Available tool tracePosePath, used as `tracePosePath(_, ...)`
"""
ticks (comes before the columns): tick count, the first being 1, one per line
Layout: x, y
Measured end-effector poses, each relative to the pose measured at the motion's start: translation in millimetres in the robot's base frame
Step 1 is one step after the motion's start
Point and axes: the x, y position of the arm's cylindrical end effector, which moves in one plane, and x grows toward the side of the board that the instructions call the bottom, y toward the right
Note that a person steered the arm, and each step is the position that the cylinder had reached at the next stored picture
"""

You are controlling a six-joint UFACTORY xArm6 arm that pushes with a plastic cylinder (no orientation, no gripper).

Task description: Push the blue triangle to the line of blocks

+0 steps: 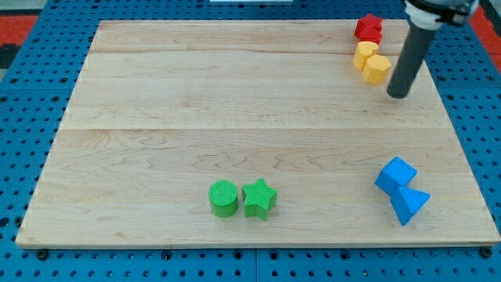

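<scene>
Pale wooden board counter [235,94], light grain, lying on a blue perforated base [23,157]. Nothing here works as a container; all the blocks sit loose on the board's surface. At the view's top right, four blocks run in a short slanting line: two red plastic blocks [369,28], one star-like, at the top; a yellow plastic block [365,54] just below them; then a yellow hexagonal plastic block [376,69] touching that one on its lower right. Near the view's bottom edge, left of centre, a green ribbed plastic cylinder [223,197] stands with a green plastic star [259,198] right beside it, apparently touching. At the view's bottom right, a blue plastic cube [395,175] sits with the blue plastic triangle [409,204] against its lower right side, the triangle's point toward the view's right. The blue triangle is well apart from the line of red and yellow blocks, with open board between them. The arm comes in from the view's top right corner; the straight dark rod slants slightly down and to the left. My tip [398,95] rests on the board just to the lower right of the yellow hexagonal block, near it without touching. The arm carries no hand, so it grips nothing; only the rod shows.
</scene>
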Motion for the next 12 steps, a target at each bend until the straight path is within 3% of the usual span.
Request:
tracePosePath(2,85,102)
tracePosePath(3,116,113)
tracePosePath(5,201,47)
tracePosePath(7,180,-70)
tracePosePath(9,110,-74)
tracePosePath(11,112,-150)
tracePosePath(12,80,-152)
